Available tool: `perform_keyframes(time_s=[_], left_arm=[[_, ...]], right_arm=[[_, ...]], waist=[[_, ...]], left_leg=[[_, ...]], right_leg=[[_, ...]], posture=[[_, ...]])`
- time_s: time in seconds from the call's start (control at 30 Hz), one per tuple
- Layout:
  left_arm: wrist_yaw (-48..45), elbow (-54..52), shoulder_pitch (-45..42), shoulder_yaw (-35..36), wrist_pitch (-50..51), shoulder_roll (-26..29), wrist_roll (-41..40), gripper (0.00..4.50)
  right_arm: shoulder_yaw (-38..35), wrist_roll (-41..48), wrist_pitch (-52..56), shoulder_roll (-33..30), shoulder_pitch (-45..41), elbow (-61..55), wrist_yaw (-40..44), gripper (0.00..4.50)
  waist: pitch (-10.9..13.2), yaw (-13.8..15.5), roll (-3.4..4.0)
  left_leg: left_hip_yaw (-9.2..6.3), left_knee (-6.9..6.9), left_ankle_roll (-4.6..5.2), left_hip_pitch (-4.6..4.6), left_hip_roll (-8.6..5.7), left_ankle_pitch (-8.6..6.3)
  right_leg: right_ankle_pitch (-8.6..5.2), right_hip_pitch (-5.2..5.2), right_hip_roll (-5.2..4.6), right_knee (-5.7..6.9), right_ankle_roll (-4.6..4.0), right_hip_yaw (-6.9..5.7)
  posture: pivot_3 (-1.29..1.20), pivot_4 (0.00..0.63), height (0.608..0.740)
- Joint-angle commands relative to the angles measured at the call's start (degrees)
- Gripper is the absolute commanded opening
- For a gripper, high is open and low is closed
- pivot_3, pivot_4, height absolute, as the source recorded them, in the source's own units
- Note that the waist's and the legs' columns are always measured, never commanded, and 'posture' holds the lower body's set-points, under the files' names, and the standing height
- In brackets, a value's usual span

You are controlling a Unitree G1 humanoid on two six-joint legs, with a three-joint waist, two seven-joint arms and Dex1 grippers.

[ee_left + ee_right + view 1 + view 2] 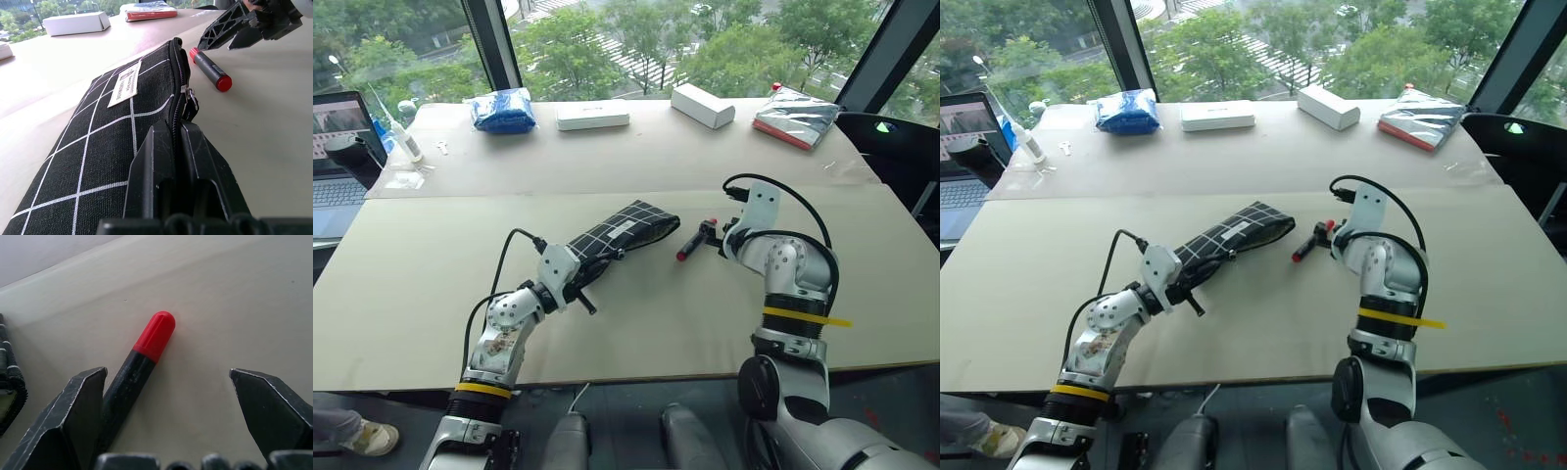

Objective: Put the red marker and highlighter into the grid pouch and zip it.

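Observation:
The grid pouch [628, 228], black with thin white lines and a white label, lies slantwise at the table's middle. My left gripper [582, 282] is shut on the pouch's near end, along the zip edge, with the zip pull [189, 94] just ahead of its fingers. The red marker [689, 249], a black barrel with red ends, lies flat on the table right of the pouch's far end. My right gripper [168, 374] hangs open over the red marker [142, 360]; the barrel runs beside one finger. The highlighter is out of view.
Along the table's far edge lie a blue bundle [502, 110], a flat white box [593, 117], a second white box [702, 105] and a silver packet with a red edge [795, 118]. A laptop [337, 166] and a small bottle [406, 142] stand at the far left.

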Motion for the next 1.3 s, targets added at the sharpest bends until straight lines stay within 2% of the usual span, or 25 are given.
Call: perform_keyframes(time_s=[0.03, 0.5, 0.9, 1.0, 1.3], left_arm=[[0.7, -2.9, 0.2, -0.2, 0.2, -0.4, -0.3, 0.0], [1.9, -4.3, 0.8, 0.0, 1.2, -0.6, -0.2, 0.0], [2.4, -4.9, 0.9, 0.6, 1.7, -0.2, -0.5, 0.0], [2.4, -4.6, 0.4, 0.6, 1.8, -0.3, -0.5, 0.0], [2.2, -4.2, -0.2, 0.8, 2.0, -0.5, -0.8, 0.0]], right_arm=[[2.7, 0.2, -2.4, 0.0, -2.1, -0.5, 1.2, 4.46], [14.7, -2.3, 0.3, 0.8, 6.8, -3.8, 3.3, 4.46], [14.5, -3.1, -0.6, -1.1, 5.4, -1.9, 4.2, 4.46], [15.3, -3.4, 0.6, -0.9, 6.8, -3.5, 4.2, 3.75], [15.2, -4.5, 0.9, -1.4, 7.8, -4.2, 4.5, 0.62]], waist=[[0.0, 0.0, 0.0], [0.0, 0.0, -0.02], [-0.1, 0.0, -0.09], [-0.1, 0.0, -0.09], [-0.1, -0.1, -0.09]], left_leg=[[0.0, 0.0, 0.0, 0.0, 0.0, 0.0], [0.0, -0.03, 0.0, 0.02, 0.03, 0.0], [0.0, -0.04, 0.0, 0.07, 0.04, 0.0], [0.0, -0.04, 0.0, 0.07, 0.04, 0.0], [0.01, -0.06, 0.0, 0.07, 0.05, 0.0]], right_leg=[[0.0, 0.0, 0.0, 0.0, 0.0, 0.0], [-0.01, 0.0, 0.02, -0.04, 0.02, 0.0], [-0.02, 0.04, 0.04, -0.05, 0.02, 0.0], [-0.02, 0.04, 0.04, -0.05, 0.02, 0.0], [-0.03, 0.04, 0.04, -0.09, 0.03, 0.0]], posture=[[0.0, 0.15, 0.74], [0.0, 0.15, 0.74], [0.0, 0.15, 0.74], [0.0, 0.15, 0.74], [0.0, 0.15, 0.74]])
